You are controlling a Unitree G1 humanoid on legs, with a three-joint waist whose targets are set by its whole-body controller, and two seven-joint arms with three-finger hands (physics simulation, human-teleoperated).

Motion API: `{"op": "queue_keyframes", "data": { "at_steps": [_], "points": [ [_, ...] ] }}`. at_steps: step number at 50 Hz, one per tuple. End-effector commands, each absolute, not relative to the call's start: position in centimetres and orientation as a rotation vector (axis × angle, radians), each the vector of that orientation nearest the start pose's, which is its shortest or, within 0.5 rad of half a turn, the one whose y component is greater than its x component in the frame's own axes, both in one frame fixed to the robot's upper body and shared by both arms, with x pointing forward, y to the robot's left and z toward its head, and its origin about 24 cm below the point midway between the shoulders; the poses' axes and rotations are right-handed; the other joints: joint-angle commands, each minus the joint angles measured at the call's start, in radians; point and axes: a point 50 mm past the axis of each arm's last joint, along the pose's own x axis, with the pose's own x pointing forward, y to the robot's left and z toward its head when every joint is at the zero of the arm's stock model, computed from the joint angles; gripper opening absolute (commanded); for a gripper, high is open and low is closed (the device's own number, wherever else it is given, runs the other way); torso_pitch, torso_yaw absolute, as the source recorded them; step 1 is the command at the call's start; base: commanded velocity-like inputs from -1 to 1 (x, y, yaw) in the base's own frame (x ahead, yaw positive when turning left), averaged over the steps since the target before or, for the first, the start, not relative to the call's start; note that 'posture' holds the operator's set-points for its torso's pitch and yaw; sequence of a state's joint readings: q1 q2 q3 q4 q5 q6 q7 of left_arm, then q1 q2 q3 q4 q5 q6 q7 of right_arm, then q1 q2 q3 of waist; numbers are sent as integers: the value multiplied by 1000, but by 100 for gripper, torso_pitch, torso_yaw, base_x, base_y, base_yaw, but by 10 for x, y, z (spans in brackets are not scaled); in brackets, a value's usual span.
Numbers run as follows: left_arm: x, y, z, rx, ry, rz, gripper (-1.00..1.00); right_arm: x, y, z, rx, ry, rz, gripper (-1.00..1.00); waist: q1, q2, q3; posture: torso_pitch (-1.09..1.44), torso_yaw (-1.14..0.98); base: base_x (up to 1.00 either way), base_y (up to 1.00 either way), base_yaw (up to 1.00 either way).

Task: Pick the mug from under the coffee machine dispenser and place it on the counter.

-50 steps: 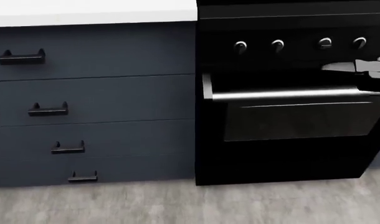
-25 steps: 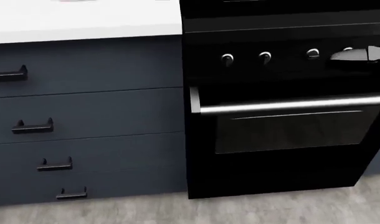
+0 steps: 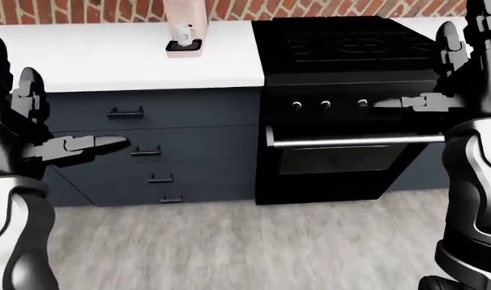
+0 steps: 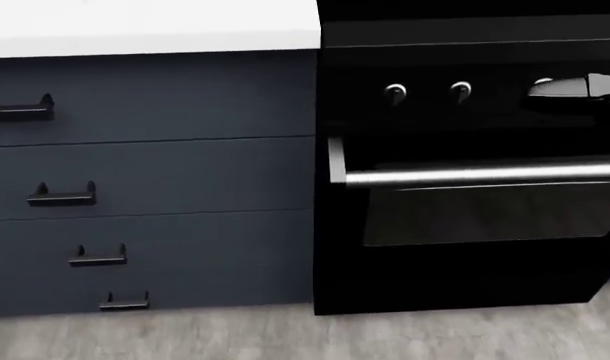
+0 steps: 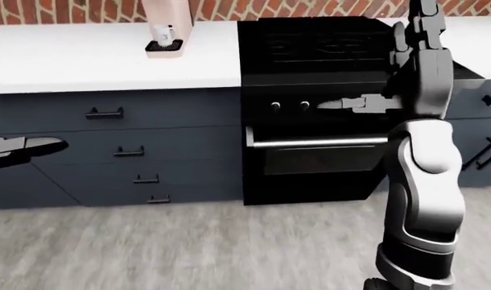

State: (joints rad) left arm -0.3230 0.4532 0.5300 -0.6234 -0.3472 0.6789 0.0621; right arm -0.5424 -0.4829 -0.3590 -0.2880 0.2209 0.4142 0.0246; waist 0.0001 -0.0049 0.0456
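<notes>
I'm in the approach step, both hands empty with fingers spread, left hand (image 3: 64,147) and right hand (image 5: 374,103) raised, and the small white mug (image 3: 183,32) sits under the pinkish coffee machine (image 3: 183,24) on the white desk (image 3: 109,57), so next I'd walk closer and reach.

Glossy black oven (image 4: 465,225) with a brushed metal handle bar (image 4: 485,176); matt navy drawers (image 4: 145,172); smooth white countertop (image 3: 92,57); rough red brick wall (image 3: 84,11); grey wood-grain floor (image 3: 229,248).

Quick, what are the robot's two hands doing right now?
Left hand: open, holding nothing.
Right hand: open, holding nothing.
</notes>
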Motion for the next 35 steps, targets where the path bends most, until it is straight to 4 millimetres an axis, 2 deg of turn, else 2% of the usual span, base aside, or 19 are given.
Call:
{"op": "queue_keyframes", "data": {
  "at_steps": [1,3,4,6,10,12,15,17,19,21,24,26,27,29,30,32,35],
  "points": [
    [227,266,260,124,-485,296,100,278,-253,281,-193,-591,-186,100,0,2,-21,0,0,1,2,0],
    [227,266,261,123,-486,296,100,278,-253,282,-193,-593,-186,100,0,2,-23,0,0,2,2,0],
    [227,266,262,124,-487,296,100,278,-253,282,-193,-594,-186,100,-1,8,-39,0,0,5,3,0],
    [227,266,262,123,-487,295,100,278,-253,283,-193,-594,-185,100,2,10,-25,0,0,9,5,0],
    [227,266,263,124,-489,296,100,278,-253,283,-192,-596,-182,100,0,20,-11,0,0,15,8,0],
    [226,265,263,125,-489,296,100,278,-253,283,-193,-596,-182,100,-2,31,-12,0,0,17,10,0],
    [226,266,263,125,-490,297,100,278,-253,282,-194,-597,-181,100,-8,61,-6,0,0,22,12,0],
    [226,266,263,126,-490,297,100,278,-253,282,-194,-597,-180,100,-4,52,-15,0,0,22,14,0],
    [226,265,264,127,-491,296,100,277,-254,282,-194,-596,-181,100,-2,61,-6,0,0,22,16,0],
    [226,265,264,128,-491,297,100,277,-253,282,-194,-595,-180,100,1,51,-6,0,0,22,18,0],
    [226,266,264,127,-491,298,100,277,-253,283,-194,-596,-181,100,5,13,6,0,0,23,21,0],
    [226,266,264,127,-492,298,100,277,-254,284,-194,-597,-181,100,7,-19,8,0,0,23,21,0],
    [226,266,264,127,-492,298,100,277,-254,284,-194,-597,-181,100,8,-48,-3,0,0,24,21,0],
    [226,265,264,128,-492,298,100,277,-254,284,-194,-597,-182,100,-3,-37,-6,0,0,24,21,0],
    [226,265,264,128,-492,298,100,277,-254,283,-195,-596,-182,100,1,-47,-7,0,0,23,20,0],
    [226,266,265,129,-493,299,100,277,-254,284,-195,-596,-181,100,-6,-42,-16,0,0,24,25,0],
    [225,266,265,129,-494,300,100,277,-253,284,-196,-596,-180,100,-8,-26,-9,0,0,24,27,0]
  ]
}}
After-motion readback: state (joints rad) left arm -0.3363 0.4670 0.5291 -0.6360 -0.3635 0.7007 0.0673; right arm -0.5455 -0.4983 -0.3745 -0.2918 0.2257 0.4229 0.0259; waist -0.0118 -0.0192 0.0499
